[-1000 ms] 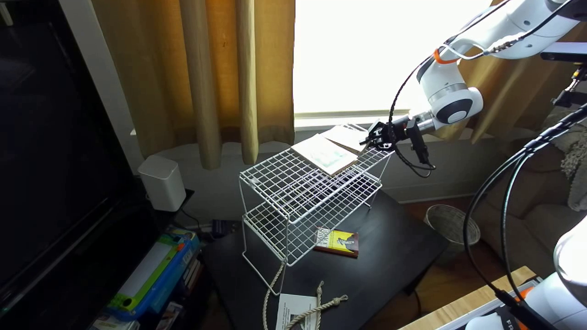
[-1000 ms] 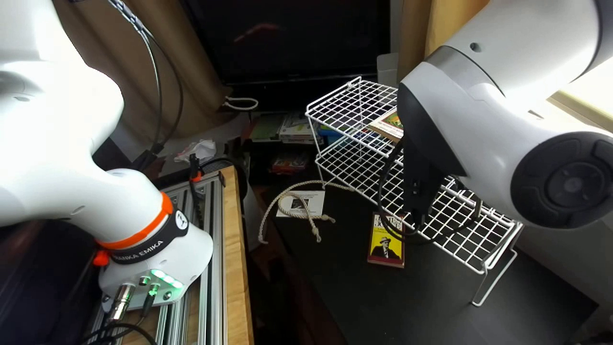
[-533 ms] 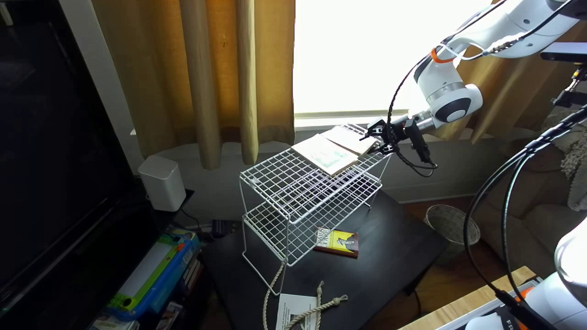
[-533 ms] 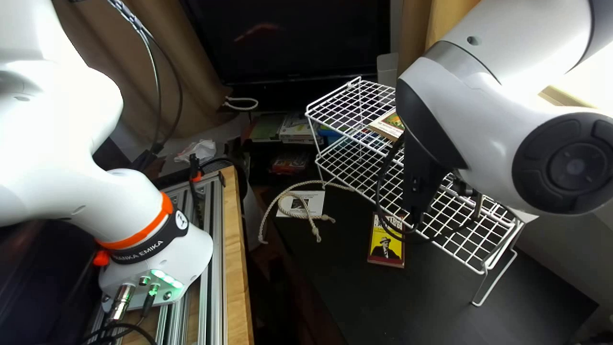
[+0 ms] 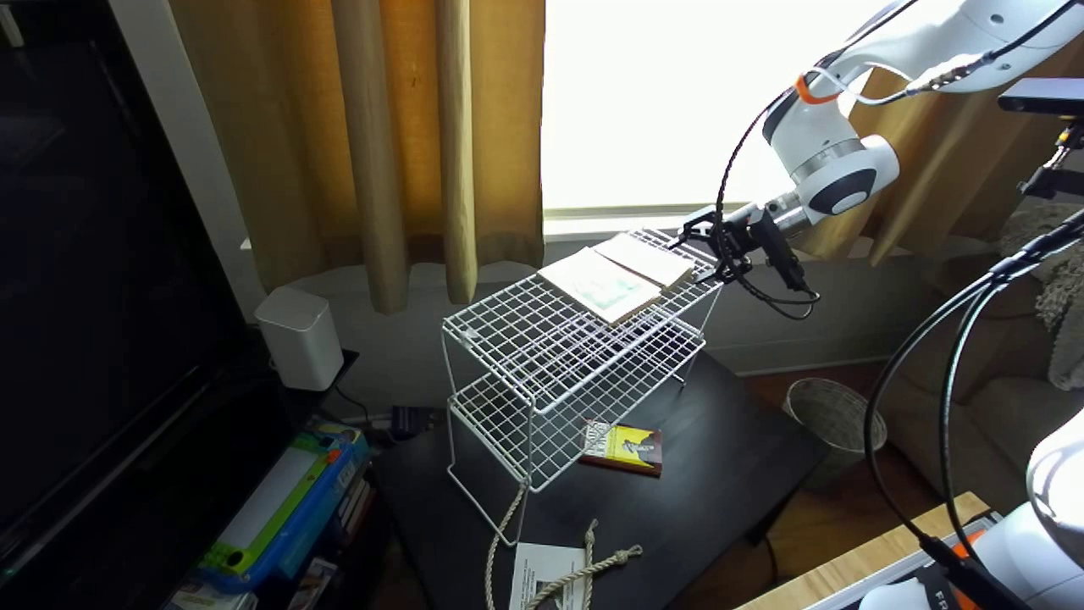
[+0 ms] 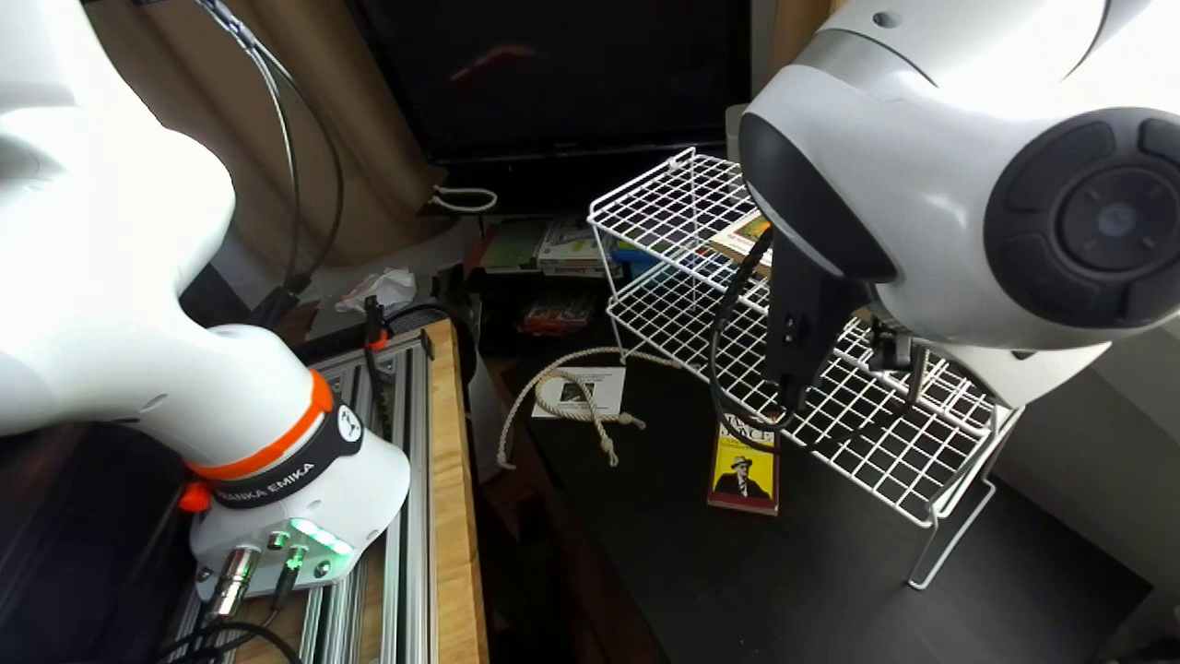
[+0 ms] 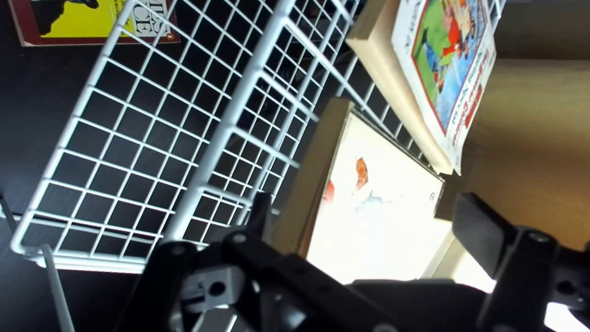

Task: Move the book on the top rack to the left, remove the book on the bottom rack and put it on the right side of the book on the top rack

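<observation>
- The top rack [image 5: 508, 332] bears both books; its grid runs on well past them, away from the gripper [image 5: 685, 263], leaving room there.
- The picture-covered book [image 5: 600, 285], probably the one meant to go left, lies flat, long axis roughly across the rack.
- The white-faced book [image 7: 368, 230], perhaps the one due from the bottom rack [image 5: 495, 424], lies just beside it, nearer the gripper, similarly aligned.
- The gripper, jaws apart and holding nothing, stands at that book's outer edge; contact I cannot tell. Backing out over the rack's short end looks likely next.
</observation>
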You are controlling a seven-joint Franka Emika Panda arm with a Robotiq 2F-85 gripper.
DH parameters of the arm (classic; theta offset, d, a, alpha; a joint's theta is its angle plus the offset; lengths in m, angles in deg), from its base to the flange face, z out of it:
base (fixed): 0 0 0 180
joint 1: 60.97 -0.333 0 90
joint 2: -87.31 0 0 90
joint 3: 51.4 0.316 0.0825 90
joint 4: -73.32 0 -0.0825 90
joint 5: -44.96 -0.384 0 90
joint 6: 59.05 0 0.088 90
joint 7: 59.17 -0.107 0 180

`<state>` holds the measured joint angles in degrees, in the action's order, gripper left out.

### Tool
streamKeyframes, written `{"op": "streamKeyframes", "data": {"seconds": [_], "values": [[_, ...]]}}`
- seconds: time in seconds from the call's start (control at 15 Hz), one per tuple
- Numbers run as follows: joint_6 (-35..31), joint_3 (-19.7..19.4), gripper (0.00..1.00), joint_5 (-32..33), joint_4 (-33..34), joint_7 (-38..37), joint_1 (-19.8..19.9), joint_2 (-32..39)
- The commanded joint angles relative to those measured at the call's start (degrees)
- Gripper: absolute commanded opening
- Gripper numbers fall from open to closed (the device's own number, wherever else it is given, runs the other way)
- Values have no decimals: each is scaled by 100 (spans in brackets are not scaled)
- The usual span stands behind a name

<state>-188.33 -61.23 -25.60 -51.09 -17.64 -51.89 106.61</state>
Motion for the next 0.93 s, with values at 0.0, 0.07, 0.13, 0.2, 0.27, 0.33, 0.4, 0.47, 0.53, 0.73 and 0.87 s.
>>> {"op": "streamKeyframes", "data": {"seconds": [0.0, 0.07, 0.13, 0.2, 0.27, 0.33, 0.4, 0.47, 0.53, 0.73, 0.87], "values": [[-277, 20, 100, 319, -422, -424, -50, -490], [-302, 24, 100, 379, -477, -479, -43, -589], [-381, 28, 100, 429, -545, -522, -51, -703], [-433, 29, 100, 505, -616, -559, -53, -824], [-538, 19, 100, 644, -697, -619, -70, -953], [-653, 20, 100, 784, -776, -672, -88, -1080], [-913, 20, 100, 1000, -879, -670, -125, -1217], [-1093, 29, 100, 1234, -956, -745, -147, -1345], [-1387, 51, 100, 1462, -1059, -782, -177, -1475], [-2043, 153, 100, 2222, -1373, -976, -227, -1858], [-2292, 216, 100, 2671, -1531, -1036, -226, -2089]]}}
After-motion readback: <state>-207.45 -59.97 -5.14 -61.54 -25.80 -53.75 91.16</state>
